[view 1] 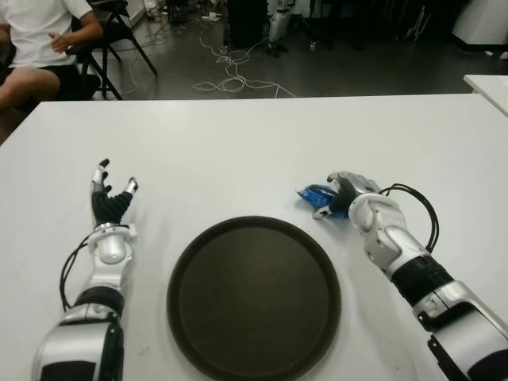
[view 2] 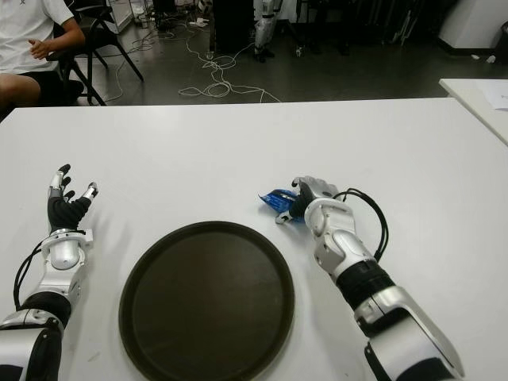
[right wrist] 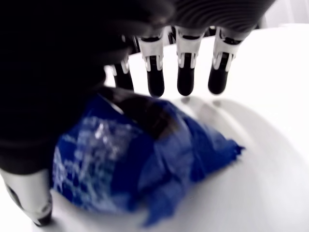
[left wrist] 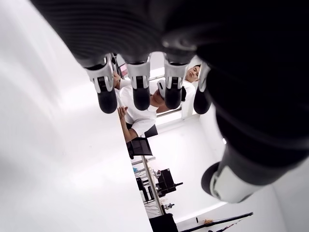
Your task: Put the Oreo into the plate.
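The Oreo (view 1: pixel 312 195) is a blue crinkled packet lying on the white table (view 1: pixel 238 151), just beyond the right rim of the round dark brown plate (view 1: pixel 254 298). My right hand (view 1: pixel 341 192) is cupped over the packet's right side. In the right wrist view the Oreo (right wrist: pixel 140 164) lies under the palm, with the fingers (right wrist: pixel 186 72) stretched out past it and the thumb (right wrist: pixel 29 198) beside it, not clamped. The plate holds nothing. My left hand (view 1: pixel 111 198) shows at the table's left, left of the plate, fingers spread and holding nothing.
A seated person (view 1: pixel 36 48) in a white shirt is beyond the table's far left corner, next to a black chair (view 1: pixel 119 32). Cables (view 1: pixel 230 75) lie on the floor behind the table. Another white table's edge (view 1: pixel 488 83) shows at far right.
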{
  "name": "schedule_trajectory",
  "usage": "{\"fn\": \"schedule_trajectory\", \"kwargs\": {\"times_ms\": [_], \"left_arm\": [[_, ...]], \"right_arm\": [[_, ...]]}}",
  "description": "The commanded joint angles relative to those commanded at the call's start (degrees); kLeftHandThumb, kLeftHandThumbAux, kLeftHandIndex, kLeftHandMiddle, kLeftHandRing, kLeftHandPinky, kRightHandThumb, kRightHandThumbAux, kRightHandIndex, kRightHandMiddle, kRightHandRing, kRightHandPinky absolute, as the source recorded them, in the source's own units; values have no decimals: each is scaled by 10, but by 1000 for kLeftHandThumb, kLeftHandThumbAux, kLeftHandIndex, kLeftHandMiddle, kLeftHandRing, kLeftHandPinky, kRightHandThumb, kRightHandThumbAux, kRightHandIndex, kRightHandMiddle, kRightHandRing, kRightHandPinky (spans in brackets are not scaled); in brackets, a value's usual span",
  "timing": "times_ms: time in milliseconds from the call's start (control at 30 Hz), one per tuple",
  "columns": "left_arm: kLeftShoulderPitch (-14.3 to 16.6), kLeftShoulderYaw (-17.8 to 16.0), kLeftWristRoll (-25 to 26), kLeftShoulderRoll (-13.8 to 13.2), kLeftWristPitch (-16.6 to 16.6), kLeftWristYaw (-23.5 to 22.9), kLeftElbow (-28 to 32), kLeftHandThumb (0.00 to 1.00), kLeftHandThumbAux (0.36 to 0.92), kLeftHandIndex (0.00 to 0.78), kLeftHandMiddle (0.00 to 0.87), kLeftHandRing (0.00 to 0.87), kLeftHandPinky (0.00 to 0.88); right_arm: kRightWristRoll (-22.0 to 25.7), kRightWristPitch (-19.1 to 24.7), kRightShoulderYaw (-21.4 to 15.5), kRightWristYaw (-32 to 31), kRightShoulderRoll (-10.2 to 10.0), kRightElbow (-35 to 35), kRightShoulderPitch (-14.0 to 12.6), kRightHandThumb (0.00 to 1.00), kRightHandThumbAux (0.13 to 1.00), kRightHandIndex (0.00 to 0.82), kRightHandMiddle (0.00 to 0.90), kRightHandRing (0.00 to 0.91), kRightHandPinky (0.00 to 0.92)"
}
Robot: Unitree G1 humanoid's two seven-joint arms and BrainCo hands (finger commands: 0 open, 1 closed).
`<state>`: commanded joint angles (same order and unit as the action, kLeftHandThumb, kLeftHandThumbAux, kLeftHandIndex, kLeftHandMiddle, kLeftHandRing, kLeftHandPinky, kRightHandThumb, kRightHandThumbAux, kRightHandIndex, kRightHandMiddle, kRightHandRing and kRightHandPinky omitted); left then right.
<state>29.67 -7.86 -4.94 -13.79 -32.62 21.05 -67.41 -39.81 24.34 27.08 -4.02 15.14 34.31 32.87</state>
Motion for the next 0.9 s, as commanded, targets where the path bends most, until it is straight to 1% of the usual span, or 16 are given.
{"fn": "schedule_trajectory", "kwargs": {"times_ms": [67,167,200,233,267,300,333,400,433,467,500,600,700,900], "left_arm": [[0,0,0,0,0,-1,0,0,744,35,55,40,31],[0,0,0,0,-1,-1,0,0,745,33,53,40,32],[0,0,0,-1,-1,-1,-1,0,741,32,52,39,30],[0,0,0,-1,-1,-1,-1,0,740,32,52,39,30],[0,0,0,-1,-1,-1,-1,0,736,30,49,36,25],[-1,0,-1,-1,-1,0,-1,0,735,30,47,35,24],[-1,0,-1,-1,-1,0,0,0,733,28,43,31,20],[-1,0,0,-1,-1,-1,0,0,731,25,38,26,17],[-1,0,0,-1,-1,-1,0,0,731,25,37,25,17],[0,0,0,0,-1,-1,0,0,731,24,36,24,16],[0,0,0,0,-2,-1,0,0,731,24,35,24,16],[0,1,-1,-1,-1,-1,0,0,735,24,38,26,18],[0,2,-3,-2,0,1,0,0,732,28,44,32,24],[0,2,-2,-1,2,0,0,0,734,31,48,35,26]], "right_arm": [[3,-2,-3,6,-2,3,0,0,721,251,279,289,268],[8,-5,-12,15,-7,11,1,0,746,290,320,343,335],[9,-5,-13,16,-8,13,1,1,767,324,373,392,390],[9,-7,-15,18,-10,17,3,1,774,336,392,410,410],[9,-9,-16,20,-11,21,4,12,794,368,444,463,466],[9,-11,-17,22,-11,24,4,16,801,380,462,483,486],[9,-13,-17,24,-12,25,5,36,817,411,511,529,531],[10,-17,-20,28,-13,28,4,75,836,454,579,592,592],[11,-20,-22,32,-13,30,4,84,839,463,592,604,603],[12,-23,-23,35,-14,31,4,297,802,449,617,627,625],[13,-26,-25,40,-15,33,3,435,778,441,634,642,640],[16,-37,-31,54,-17,38,2,601,748,432,668,675,673],[17,-43,-36,66,-20,43,2,657,737,430,693,700,703],[24,-55,-42,76,-21,46,0,684,730,431,728,734,734]]}}
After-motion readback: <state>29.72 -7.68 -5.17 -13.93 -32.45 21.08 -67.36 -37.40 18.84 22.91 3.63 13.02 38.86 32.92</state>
